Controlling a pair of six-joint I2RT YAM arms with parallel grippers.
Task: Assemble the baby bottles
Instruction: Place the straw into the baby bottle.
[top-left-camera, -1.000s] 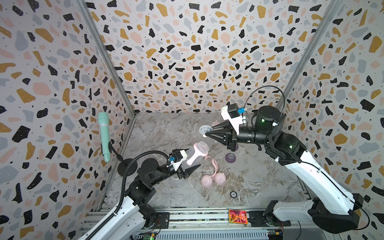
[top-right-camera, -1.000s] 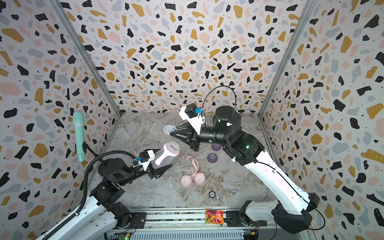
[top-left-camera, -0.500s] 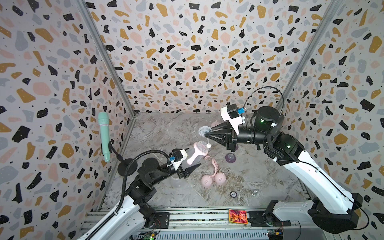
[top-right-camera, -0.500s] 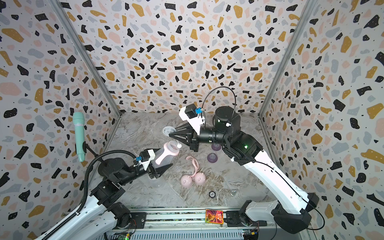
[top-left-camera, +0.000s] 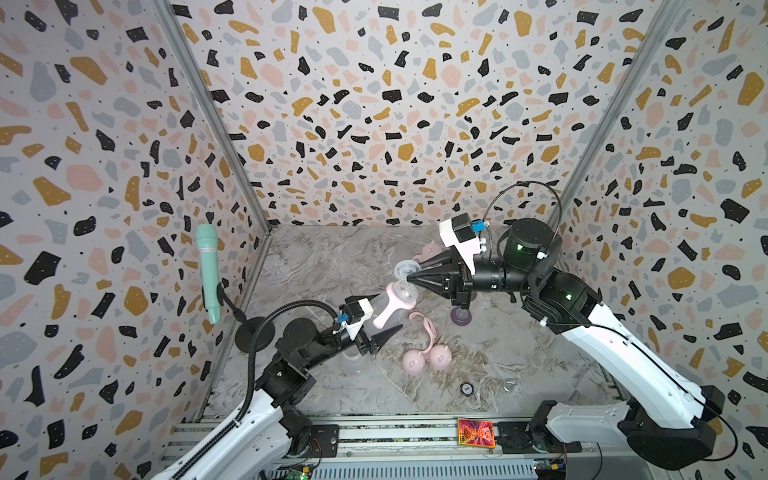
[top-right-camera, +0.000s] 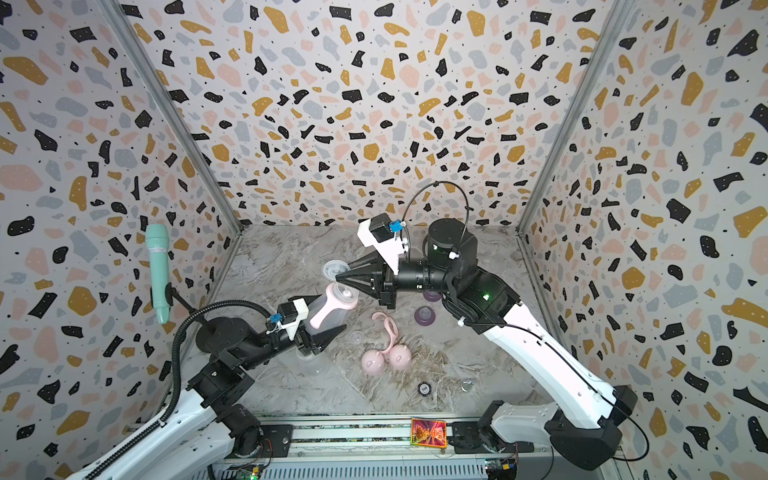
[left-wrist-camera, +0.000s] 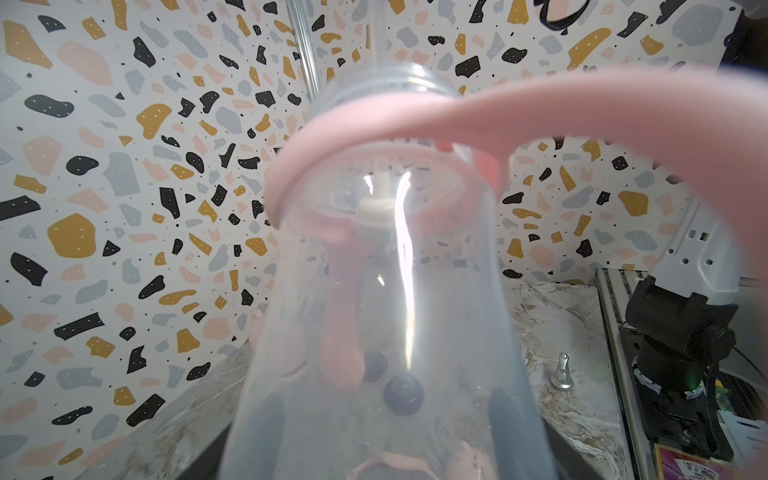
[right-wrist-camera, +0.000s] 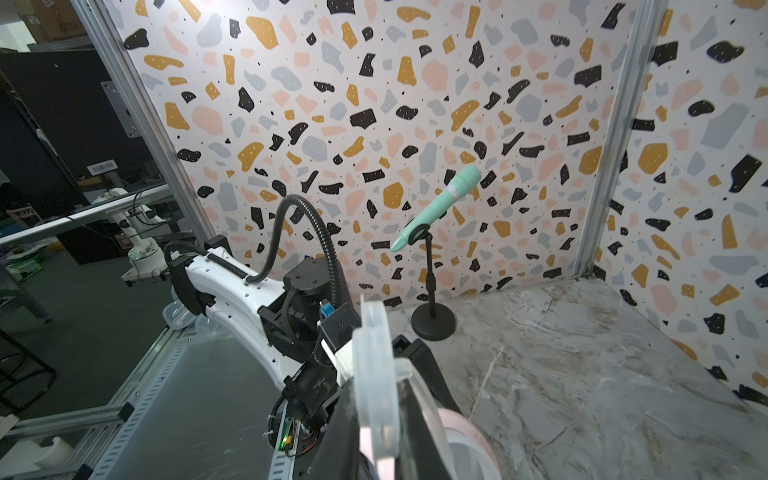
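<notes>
My left gripper (top-left-camera: 386, 312) (top-right-camera: 332, 312) is shut on a clear baby bottle (top-left-camera: 390, 305) (top-right-camera: 328, 311) (left-wrist-camera: 386, 270) with a pink handle ring (left-wrist-camera: 374, 137), tilted with its mouth up towards the right arm. Through the bottle wall the dark fingers (left-wrist-camera: 270, 424) show on either side. A thin pale tube with a knobbed end (left-wrist-camera: 376, 208) shows in the neck. Just above the mouth, my right gripper (top-left-camera: 409, 277) (top-right-camera: 338, 277) (right-wrist-camera: 376, 399) is shut on a clear round teat piece (top-left-camera: 404, 269) (top-right-camera: 334, 269) (right-wrist-camera: 374, 353).
On the marble floor lie two pink dome caps (top-left-camera: 413, 362) (top-left-camera: 440, 356), a loose pink handle ring (top-left-camera: 424, 328), a purple collar (top-left-camera: 460, 316), another clear bottle (top-left-camera: 353, 365), a third pink cap (top-left-camera: 430, 251) at the back, and a mint microphone (top-left-camera: 208, 270) on its stand at left.
The right gripper has brought the clear teat piece slightly down and closer to the bottle's mouth. The left arm and its bottle have barely moved.
</notes>
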